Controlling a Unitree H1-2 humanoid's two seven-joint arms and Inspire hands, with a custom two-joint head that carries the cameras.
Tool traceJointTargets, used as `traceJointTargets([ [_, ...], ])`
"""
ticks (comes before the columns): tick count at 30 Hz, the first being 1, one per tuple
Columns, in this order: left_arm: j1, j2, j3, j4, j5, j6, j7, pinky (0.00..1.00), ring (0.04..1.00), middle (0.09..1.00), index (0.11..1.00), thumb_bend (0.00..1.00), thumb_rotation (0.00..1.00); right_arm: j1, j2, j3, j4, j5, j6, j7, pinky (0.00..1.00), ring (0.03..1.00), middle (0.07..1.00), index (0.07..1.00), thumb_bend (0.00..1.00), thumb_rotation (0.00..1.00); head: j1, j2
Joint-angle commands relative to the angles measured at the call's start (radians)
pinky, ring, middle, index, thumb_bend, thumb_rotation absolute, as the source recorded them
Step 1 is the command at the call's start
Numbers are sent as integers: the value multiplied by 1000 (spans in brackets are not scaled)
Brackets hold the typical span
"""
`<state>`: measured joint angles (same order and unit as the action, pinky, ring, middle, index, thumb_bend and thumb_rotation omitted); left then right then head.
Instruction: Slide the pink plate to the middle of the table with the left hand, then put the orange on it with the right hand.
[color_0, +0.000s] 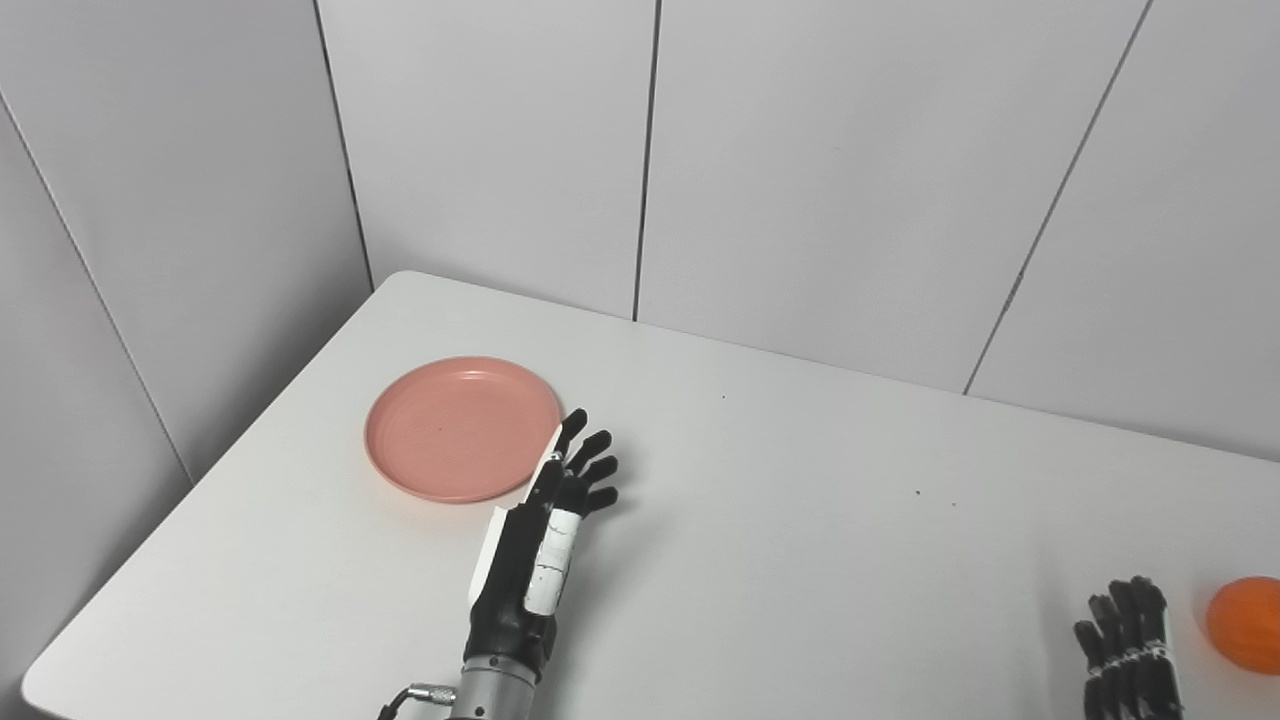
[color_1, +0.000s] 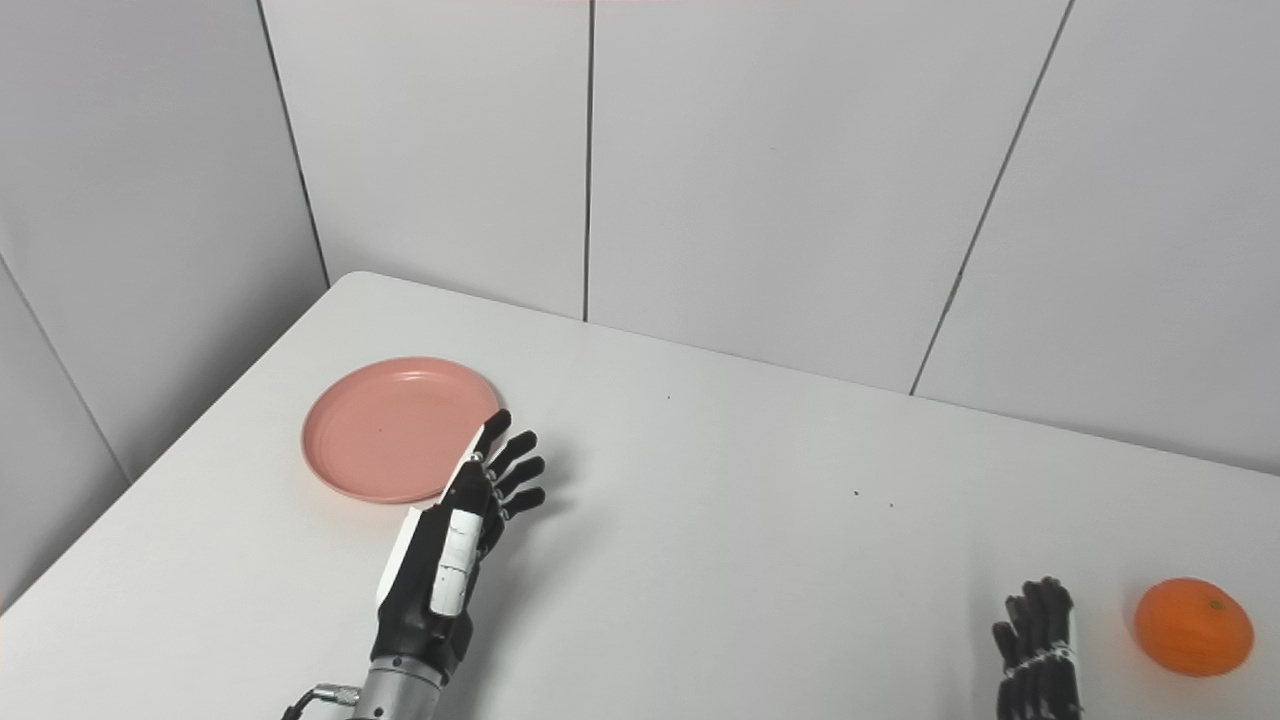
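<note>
Left hand (color_0: 545, 535) hovers just right of the pink plate (color_0: 455, 425), fingers spread, empty; right hand (color_1: 1038, 655) near the orange (color_1: 1192, 626), fingers straight, holding nothing

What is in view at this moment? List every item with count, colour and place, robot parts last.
plate: one, pink, far left part of the table, lying flat and empty.
orange: one, orange, near right corner of the table, resting on the tabletop apart from the plate.
table: one, white, fills the lower part of both views.
wall panels: pale grey, behind and to the left of the table.
left hand: one, black and white, open, fingers spread by the plate's near right rim, holding nothing.
right hand: one, black, open, at the bottom edge just left of the orange, not touching it.
</note>
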<state>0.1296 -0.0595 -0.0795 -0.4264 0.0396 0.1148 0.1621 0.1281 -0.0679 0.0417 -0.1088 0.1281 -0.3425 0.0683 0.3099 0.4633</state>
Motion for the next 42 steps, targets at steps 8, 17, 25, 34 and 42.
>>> traceJointTargets([
  [8, -161, 64, 49, -191, -50, 189, -74, 994, 947, 957, 994, 1000, 1000, -2, -33, -26, 234, -39, -47, 5, 1000, 1000, 991, 1000, 978, 1000, -10, 0],
  [17, -274, 176, 153, -140, -105, 239, -106, 999, 929, 935, 979, 1000, 1000, -8, -27, -27, 247, -36, -75, 6, 1000, 1000, 984, 1000, 976, 1000, -17, 0],
  [25, -372, 276, 246, -37, -154, 233, -139, 1000, 928, 931, 991, 1000, 1000, -1, -29, -32, 237, -28, -79, 6, 1000, 999, 977, 1000, 978, 1000, -19, 6],
  [34, -481, 357, 351, 110, -269, 175, -180, 886, 855, 845, 918, 1000, 1000, 0, -35, -33, 242, -20, -79, 13, 1000, 1000, 982, 1000, 978, 1000, -16, 8],
  [42, -554, 444, 431, 294, -341, 109, -251, 821, 818, 849, 909, 1000, 1000, 1, -34, -31, 241, -19, -81, 13, 1000, 1000, 986, 1000, 955, 1000, -18, 9],
])
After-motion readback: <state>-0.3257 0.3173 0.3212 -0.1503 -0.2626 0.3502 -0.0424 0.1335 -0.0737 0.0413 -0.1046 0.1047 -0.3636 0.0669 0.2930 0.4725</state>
